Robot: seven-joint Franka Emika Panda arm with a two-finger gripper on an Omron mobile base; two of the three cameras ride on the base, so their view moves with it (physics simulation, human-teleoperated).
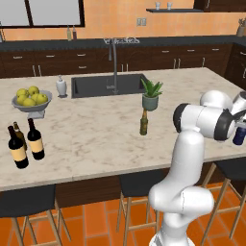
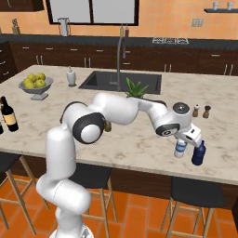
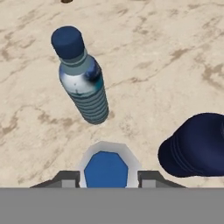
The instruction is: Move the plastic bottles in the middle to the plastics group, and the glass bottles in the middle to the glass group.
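Between tool [image 3: 105, 177] fingers | small clear bottle [image 3: 105, 168], gripped | beside squat dark-blue bottle [image 3: 194, 146]

The marble island counter [image 1: 96, 129] carries a fruit bowl [image 1: 31, 103], potted plant [image 1: 151, 98] and bottles.

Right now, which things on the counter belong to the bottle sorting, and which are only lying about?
For the job:
small plastic bottle, held in the gripper
light-blue bottle
dark-blue bottle
olive-green bottle
wine bottles at the left end

Lying about:
fruit bowl
soap dispenser
potted plant
two shakers
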